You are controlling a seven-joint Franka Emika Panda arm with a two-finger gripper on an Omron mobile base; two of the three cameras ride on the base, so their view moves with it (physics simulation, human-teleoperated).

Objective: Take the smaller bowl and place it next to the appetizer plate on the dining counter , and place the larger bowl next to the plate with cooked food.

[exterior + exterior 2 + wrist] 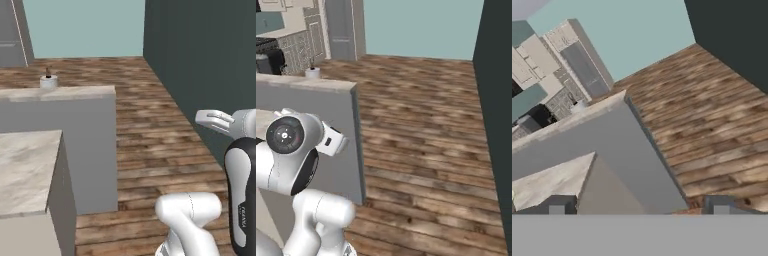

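Left base view: at upper left, a long beige-grey marbled worktop [60, 93] on a plain pale grey panel base, running in from the left edge and ending at a square corner above the brown wood-plank floor [150, 125]. On its top, near the far edge, a small white round pot [48, 81] with a dark bit sticking up from it; too small to tell more. Nearer and lower, at lower left, a second marbled slab [25, 170] on a grey side panel, just in front of the long worktop's panel. To the right, a dark grey-green wall [200, 50]; at the back, a pale aqua wall [85, 25].

Right base view: same long worktop [306, 84] at left behind the arm, white pot [312, 73] on it, cream patterned kitchen cabinets [301, 45] beyond at upper left.

Hand view: pincer [638, 207] at the bottom, tilted, looking down over the worktop's corner and the floor. Dark fingertips [557, 205] spread wide apart, gripping nothing, well above floor and worktop, touching neither.
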